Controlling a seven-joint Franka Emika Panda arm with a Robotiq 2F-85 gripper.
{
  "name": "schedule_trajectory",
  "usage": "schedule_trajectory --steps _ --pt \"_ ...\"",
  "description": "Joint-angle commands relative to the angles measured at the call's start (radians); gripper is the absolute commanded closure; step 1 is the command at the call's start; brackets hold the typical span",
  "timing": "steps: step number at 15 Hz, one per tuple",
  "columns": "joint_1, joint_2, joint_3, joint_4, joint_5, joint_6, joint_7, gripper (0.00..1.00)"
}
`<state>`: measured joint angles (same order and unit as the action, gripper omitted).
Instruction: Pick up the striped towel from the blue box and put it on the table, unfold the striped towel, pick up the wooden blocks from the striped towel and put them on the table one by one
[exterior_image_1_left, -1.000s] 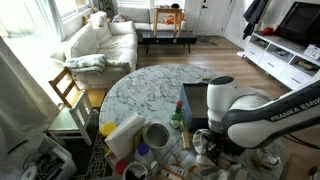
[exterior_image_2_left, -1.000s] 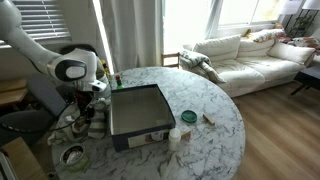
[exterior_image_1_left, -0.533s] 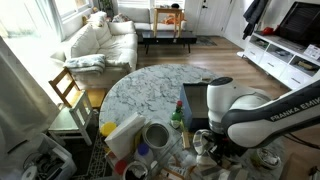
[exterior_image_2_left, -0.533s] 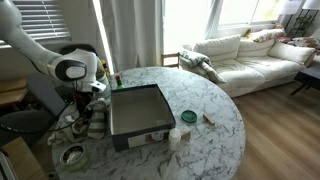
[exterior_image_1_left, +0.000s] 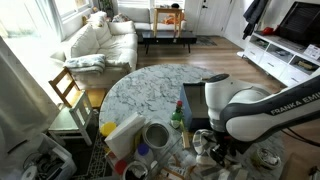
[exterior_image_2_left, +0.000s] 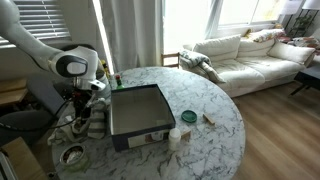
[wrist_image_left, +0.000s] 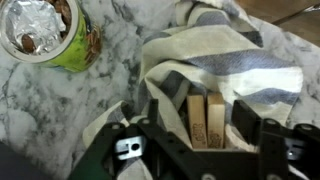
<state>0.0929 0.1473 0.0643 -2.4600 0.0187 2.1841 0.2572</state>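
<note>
Pincer (wrist_image_left: 200, 128) open, jaws straddling two wooden blocks (wrist_image_left: 206, 118) set side by side, a small gap at each side. Blocks lie in the crumpled striped towel (wrist_image_left: 240, 70) on the marble tabletop (wrist_image_left: 110, 90). Green tin (wrist_image_left: 52, 35) far left of the towel. Blue box (exterior_image_2_left: 135, 108) just right of the arm in an exterior view.

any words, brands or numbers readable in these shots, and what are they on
"FRANKA EMIK", running off the picture's edge: dark capitals on the white robot arm in an exterior view.
Yellow-green round tin in the wrist view: no lettering can be read on it.
Yellow container among the clutter in an exterior view: too small and blurred to read.
No other text is legible in any view.
</note>
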Motion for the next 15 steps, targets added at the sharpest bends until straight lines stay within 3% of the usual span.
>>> schedule_trajectory --steps 1,3,4,6,11,14,15 --pt "-0.001 0.001 0.003 0.009 0.018 -0.044 -0.017 0.57" --pt "0.001 0.013 0.006 0.008 0.026 -0.033 -0.020 0.67" --pt "0.001 0.017 0.007 0.009 0.032 -0.029 -0.021 0.29" --pt "0.001 0.023 0.011 0.010 0.041 -0.027 -0.027 0.34" --pt "-0.001 0.037 0.010 0.012 0.046 -0.020 -0.031 0.00" --pt "-0.001 0.044 0.009 0.011 0.053 0.008 -0.027 0.00" --pt "-0.002 0.047 0.008 0.011 0.053 0.012 -0.027 0.12"
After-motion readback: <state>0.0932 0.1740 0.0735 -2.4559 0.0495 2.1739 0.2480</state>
